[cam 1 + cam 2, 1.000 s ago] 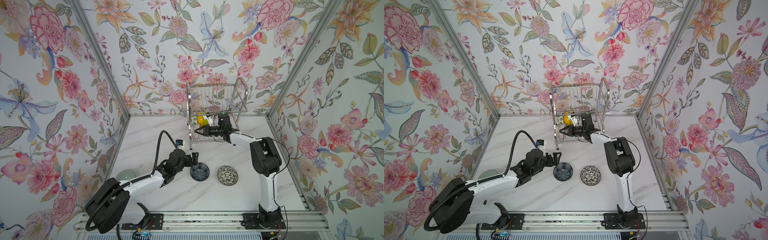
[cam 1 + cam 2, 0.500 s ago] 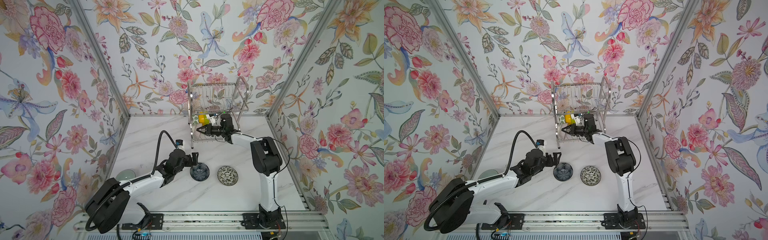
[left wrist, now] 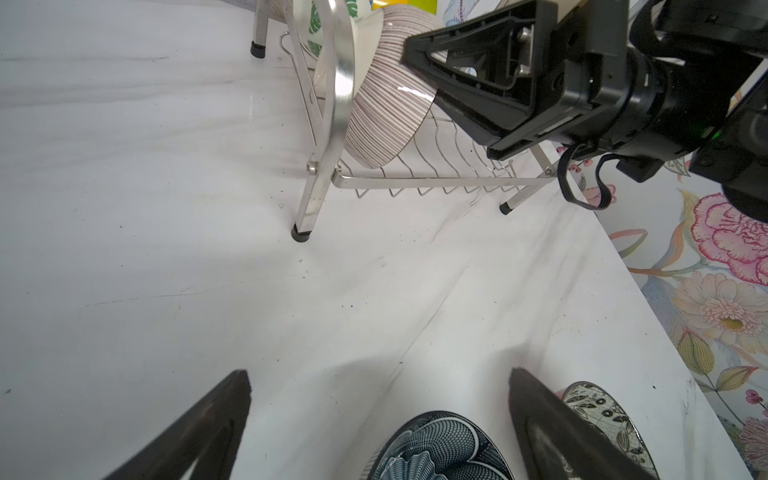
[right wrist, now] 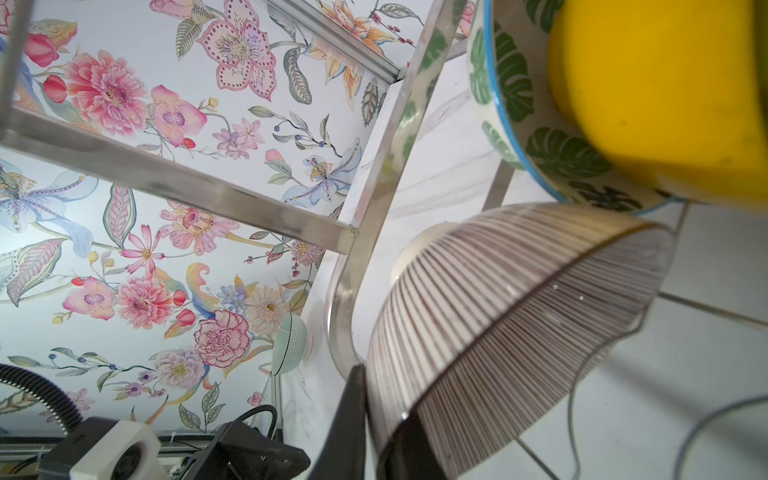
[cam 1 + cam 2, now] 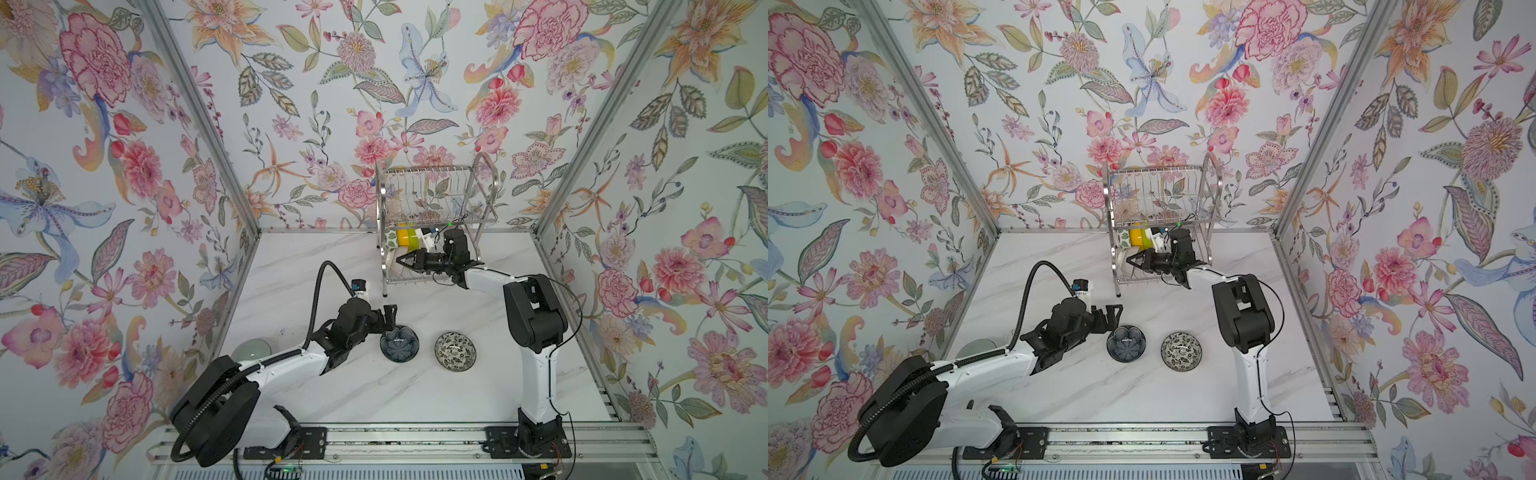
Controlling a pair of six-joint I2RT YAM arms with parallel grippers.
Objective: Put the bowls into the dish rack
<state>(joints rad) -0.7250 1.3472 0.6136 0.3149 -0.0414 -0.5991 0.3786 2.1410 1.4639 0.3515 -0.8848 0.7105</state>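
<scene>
White leaf-print bowl (image 5: 390, 240), yellow bowl (image 5: 402, 237) and lime bowl (image 5: 412, 237) stand in the shiny steel wire dish rack (image 5: 432, 195), upper centre. The right end effector (image 5: 402, 261) pinches the pink ribbed glass bowl (image 4: 498, 332) there. The left end effector (image 5: 390, 318), spread, hovers at the dark blue glass bowl (image 5: 399, 344), lower centre. The black-white floral bowl (image 5: 455, 350) and pale green bowl (image 5: 251, 349) wait on the bench (image 5: 374, 395).

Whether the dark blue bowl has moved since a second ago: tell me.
No. The dark blue bowl sits just as near the black-and-white floral bowl as before.
</scene>
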